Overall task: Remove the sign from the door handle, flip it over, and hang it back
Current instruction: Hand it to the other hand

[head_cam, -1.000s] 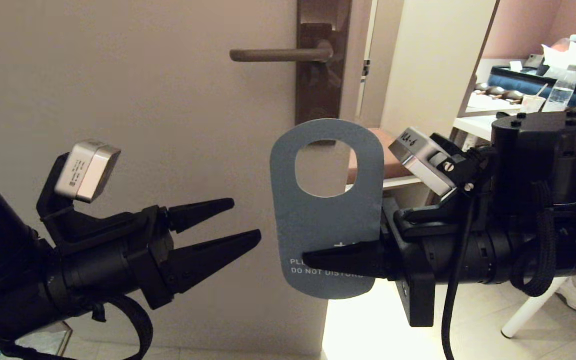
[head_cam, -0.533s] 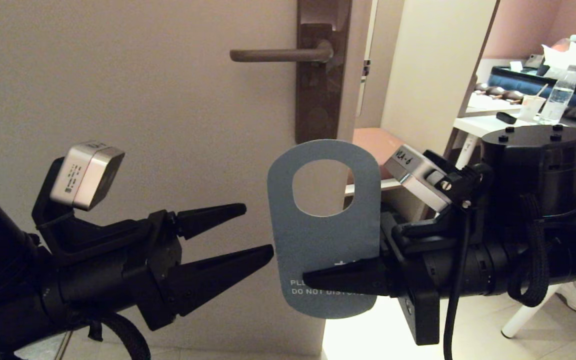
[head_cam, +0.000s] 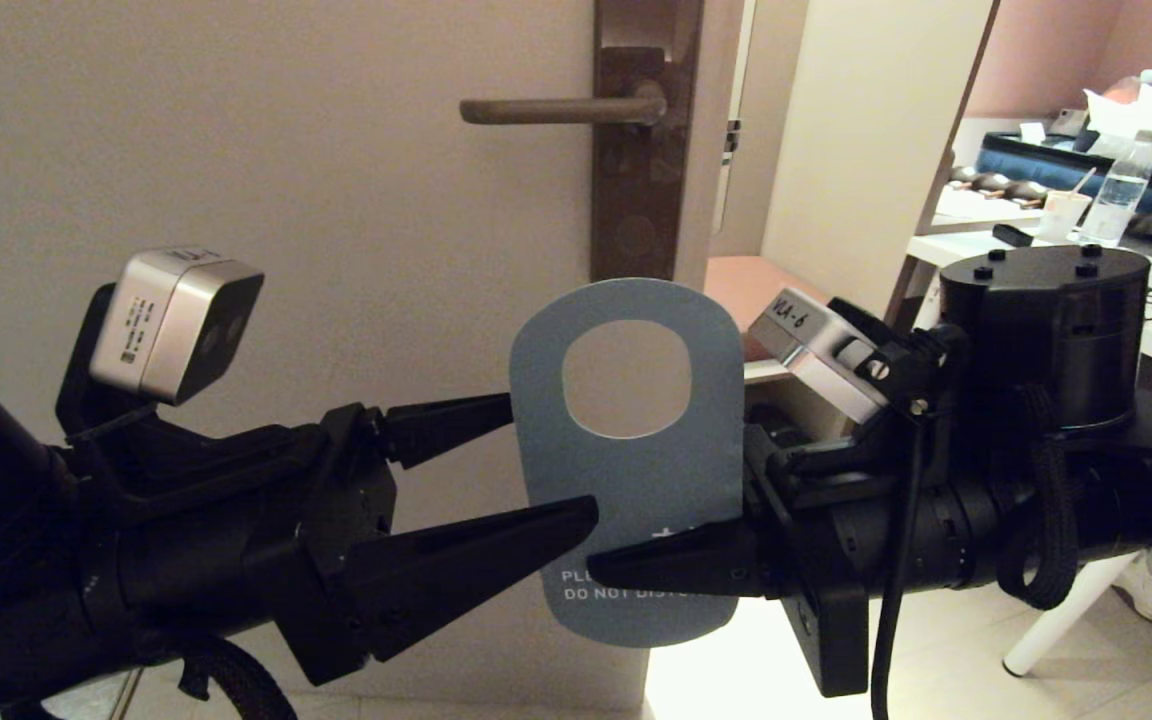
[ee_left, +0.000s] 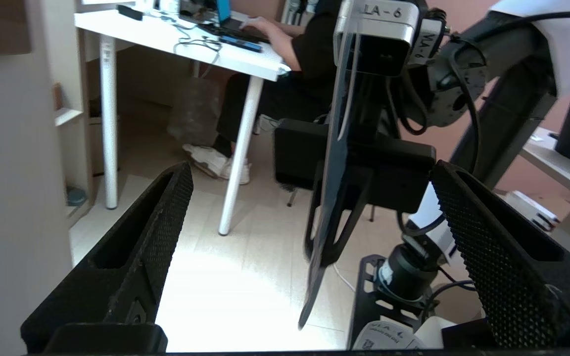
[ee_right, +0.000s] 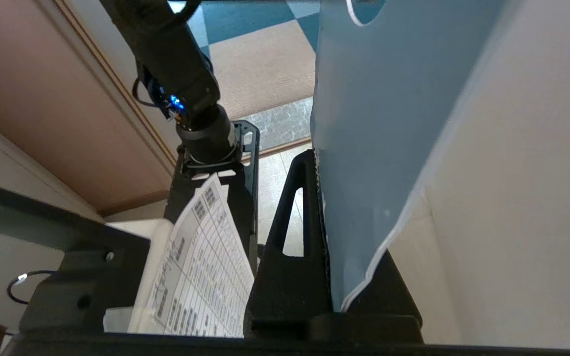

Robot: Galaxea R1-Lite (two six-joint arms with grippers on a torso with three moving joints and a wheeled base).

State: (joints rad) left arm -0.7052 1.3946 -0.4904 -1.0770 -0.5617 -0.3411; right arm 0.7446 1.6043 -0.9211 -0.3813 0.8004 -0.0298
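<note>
A hotel-style room used as an office: a door [head_cam: 286,200] with a lever handle [head_cam: 556,108], a "do not disturb" sign [head_cam: 626,480], a white counter [ee_left: 206,42] where someone types, tiled floor [ee_left: 225,291].

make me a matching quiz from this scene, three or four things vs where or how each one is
Things:
1. sign
2. door handle
3. left gripper
4. right gripper

States:
A. open, one finger on each side of the card
B. bare, nothing hanging on it
C. shut on the card's lower part
D. held upright, grey-blue printed face toward the head camera

Pairs: 1-D, 2-B, 3-A, 4-C
</note>
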